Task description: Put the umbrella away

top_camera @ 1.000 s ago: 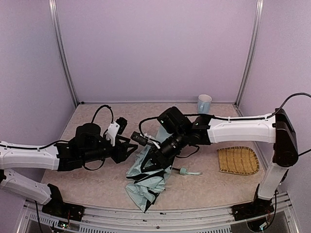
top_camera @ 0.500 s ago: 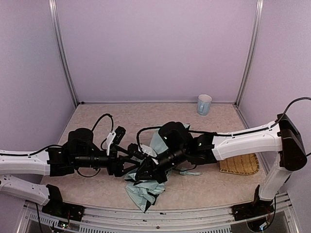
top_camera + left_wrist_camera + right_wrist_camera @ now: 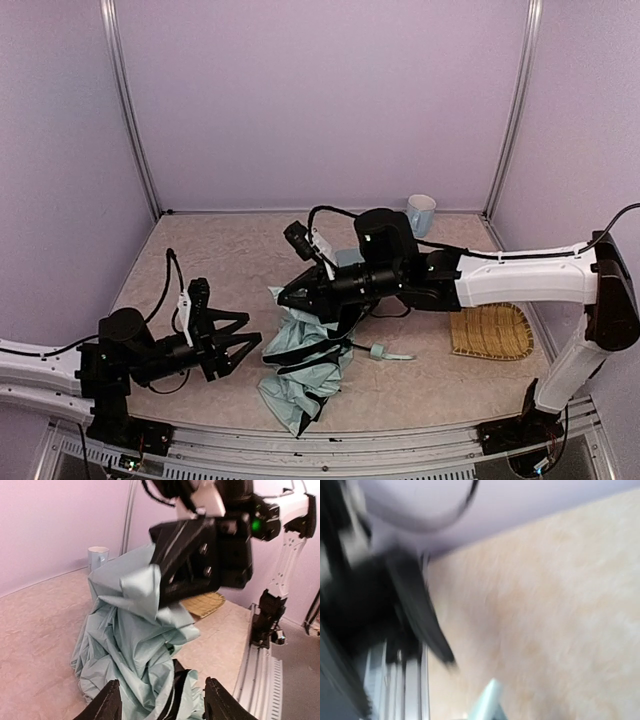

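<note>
The table carries the umbrella slumped at its middle front, half collapsed. We judge the right fingers pinch its upper fabric to hold it up for gathering. The left fingers hang spread, apart from it, ready to regrip.

Lilac walls, metal corner posts, beige mottled tabletop.

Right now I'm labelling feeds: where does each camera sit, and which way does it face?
Top external: above, behind the bases, looking down on the table; both arms show.
Left wrist: on the left arm, facing the umbrella held by the right fingers; left fingers at bottom.
Right wrist: on the right arm, blurred, aimed at the table; dark shape, probably the left gripper.
Shared: top and left wrist show umbrella, mug, mat.
</note>
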{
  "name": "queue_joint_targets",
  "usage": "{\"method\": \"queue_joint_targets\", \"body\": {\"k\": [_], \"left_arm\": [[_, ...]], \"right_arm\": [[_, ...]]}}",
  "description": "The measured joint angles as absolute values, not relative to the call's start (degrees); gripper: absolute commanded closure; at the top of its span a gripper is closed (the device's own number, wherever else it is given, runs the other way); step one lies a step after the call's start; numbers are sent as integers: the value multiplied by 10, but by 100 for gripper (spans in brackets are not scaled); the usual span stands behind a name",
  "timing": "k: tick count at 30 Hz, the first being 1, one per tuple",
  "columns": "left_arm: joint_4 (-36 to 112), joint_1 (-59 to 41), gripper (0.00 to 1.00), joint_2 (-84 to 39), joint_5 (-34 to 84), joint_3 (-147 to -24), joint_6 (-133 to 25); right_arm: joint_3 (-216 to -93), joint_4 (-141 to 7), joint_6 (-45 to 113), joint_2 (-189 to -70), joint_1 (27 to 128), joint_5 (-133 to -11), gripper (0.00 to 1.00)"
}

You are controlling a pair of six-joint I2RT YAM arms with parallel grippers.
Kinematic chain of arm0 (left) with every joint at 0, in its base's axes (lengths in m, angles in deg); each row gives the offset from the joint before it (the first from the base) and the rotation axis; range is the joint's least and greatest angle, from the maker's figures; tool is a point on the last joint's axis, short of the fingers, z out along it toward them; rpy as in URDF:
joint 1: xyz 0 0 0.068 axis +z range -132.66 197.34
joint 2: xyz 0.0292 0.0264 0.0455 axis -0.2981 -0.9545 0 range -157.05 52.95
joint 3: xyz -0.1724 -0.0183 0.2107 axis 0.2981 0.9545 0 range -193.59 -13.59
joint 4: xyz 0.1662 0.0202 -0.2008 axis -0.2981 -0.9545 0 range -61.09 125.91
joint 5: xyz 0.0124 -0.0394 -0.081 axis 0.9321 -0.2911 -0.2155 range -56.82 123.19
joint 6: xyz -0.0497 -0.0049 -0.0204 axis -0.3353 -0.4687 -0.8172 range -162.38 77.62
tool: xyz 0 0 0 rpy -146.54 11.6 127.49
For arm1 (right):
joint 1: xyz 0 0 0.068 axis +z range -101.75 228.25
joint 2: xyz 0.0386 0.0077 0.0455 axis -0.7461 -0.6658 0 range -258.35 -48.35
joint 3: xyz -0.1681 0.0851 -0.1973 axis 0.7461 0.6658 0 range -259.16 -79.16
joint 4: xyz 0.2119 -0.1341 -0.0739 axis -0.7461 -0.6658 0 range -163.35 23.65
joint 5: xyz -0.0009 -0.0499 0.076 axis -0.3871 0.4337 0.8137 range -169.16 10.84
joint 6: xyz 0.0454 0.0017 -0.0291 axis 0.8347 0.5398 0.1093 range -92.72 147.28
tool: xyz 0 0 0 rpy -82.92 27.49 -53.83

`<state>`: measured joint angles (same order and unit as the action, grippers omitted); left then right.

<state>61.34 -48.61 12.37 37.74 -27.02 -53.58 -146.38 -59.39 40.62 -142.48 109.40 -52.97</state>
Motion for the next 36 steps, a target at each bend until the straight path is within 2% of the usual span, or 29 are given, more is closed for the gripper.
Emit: {"method": "queue_joint_targets", "body": {"k": [2,8,12,15,17,22,25,28,30,34,35,36], "left_arm": [[647,-497,40,64,414,-277,-522],[752,-502,38,-98,479,-321,-492],[806,-502,33,-154,468,-369,-479],[832,-499,34,-191,431,-411,-474],[841,-495,43,-211,411,-430,-474],[845,-462,78,-241,394,-458,-500],[845,-440,88,-251,396,-465,-515],[843,-438,91,-256,396,-468,-526],[843,-438,100,-258,395,-469,-529],[843,-437,100,-259,396,-470,-538],[843,-436,100,-258,396,-470,-538],[842,-435,100,-257,396,-470,-538]], "right_arm": [[-1463,-569,439,-1410,1085,-543,100],[-1456,-511,501,-1384,1070,-578,100],[-1449,-498,518,-1384,1067,-597,100],[-1439,-489,524,-1384,1066,-611,100],[-1435,-486,525,-1384,1066,-617,100],[-1432,-480,527,-1383,1066,-623,100],[-1429,-475,527,-1380,1066,-623,100],[-1426,-471,526,-1377,1066,-623,100],[-1425,-471,526,-1376,1066,-622,100],[-1422,-469,524,-1373,1066,-621,100],[-1421,-470,524,-1372,1066,-620,93],[-1421,-471,523,-1371,1066,-619,81]]}}
